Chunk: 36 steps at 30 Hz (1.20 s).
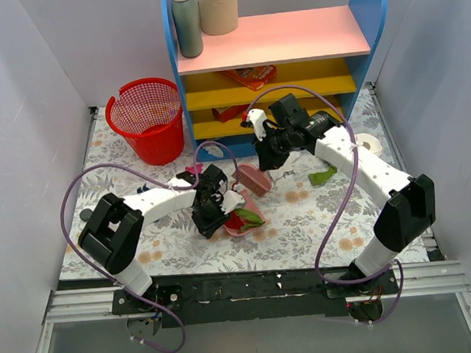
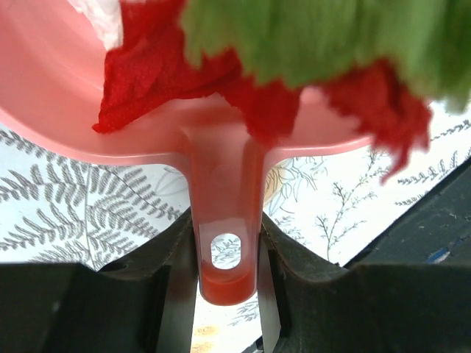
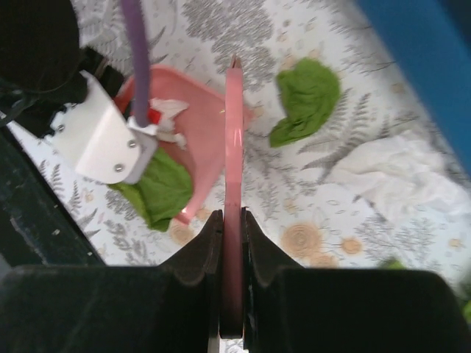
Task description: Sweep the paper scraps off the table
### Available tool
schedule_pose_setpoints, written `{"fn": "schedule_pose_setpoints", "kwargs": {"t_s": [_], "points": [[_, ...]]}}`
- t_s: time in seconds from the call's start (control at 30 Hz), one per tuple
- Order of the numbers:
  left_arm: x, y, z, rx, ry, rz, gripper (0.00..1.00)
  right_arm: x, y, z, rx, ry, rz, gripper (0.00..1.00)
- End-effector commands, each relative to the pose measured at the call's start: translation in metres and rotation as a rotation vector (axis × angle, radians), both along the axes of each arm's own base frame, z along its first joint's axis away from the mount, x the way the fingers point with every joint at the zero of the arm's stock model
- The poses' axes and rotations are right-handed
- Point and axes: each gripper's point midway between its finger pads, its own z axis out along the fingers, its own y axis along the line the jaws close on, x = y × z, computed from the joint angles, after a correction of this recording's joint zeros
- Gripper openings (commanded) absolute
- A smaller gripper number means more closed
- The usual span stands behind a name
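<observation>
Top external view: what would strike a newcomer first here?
The pink dustpan at the middle of the table, its handle clamped in the left fingers, is piled with red and green paper scraps. The right fingers hold a pink brush beside it, with a green scrap and a white scrap lying loose nearby. A red basket stands at the back left.

**Shelf, basket and sweeping tools**

A red mesh basket [image 1: 156, 146] is seen at the far left, just beside a shelf unit [image 1: 290, 31] with blue sides, a pink top board and yellow lower boards. On the pink board a grey-green bottle [image 1: 186, 26] and a beige paper roll [image 1: 217, 6] are stood side by side. Red-orange packets [image 1: 249, 77] are laid on the yellow boards. A white tape roll [image 1: 368, 143] is seen right of the unit. A pink brush [image 1: 252, 179] is tilted just beside a pink dustpan [image 2: 221, 184], whose handle is pierced by a hole.
</observation>
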Motion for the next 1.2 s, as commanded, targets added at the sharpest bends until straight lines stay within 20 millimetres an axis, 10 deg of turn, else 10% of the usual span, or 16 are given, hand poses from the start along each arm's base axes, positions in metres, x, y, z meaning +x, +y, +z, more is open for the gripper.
{"fn": "schedule_pose_setpoints", "kwargs": {"t_s": [0.0, 0.17, 0.47, 0.87, 1.17], "points": [[-0.008, -0.003, 0.013, -0.062, -0.013, 0.037, 0.0, 0.035, 0.003, 0.037, 0.018, -0.176, -0.015, 0.01], [-0.014, 0.006, 0.012, -0.038, 0.009, 0.081, 0.0, 0.073, 0.009, 0.053, -0.012, -0.284, -0.058, 0.01], [0.0, 0.016, 0.018, -0.006, -0.013, 0.169, 0.0, 0.106, 0.008, 0.009, -0.149, -0.298, -0.067, 0.01], [0.025, -0.001, -0.002, -0.001, -0.001, 0.181, 0.0, 0.02, 0.04, -0.017, -0.008, -0.018, 0.057, 0.01], [0.041, -0.014, -0.003, -0.017, -0.01, 0.187, 0.0, 0.019, 0.045, 0.006, 0.045, -0.032, 0.042, 0.01]]}}
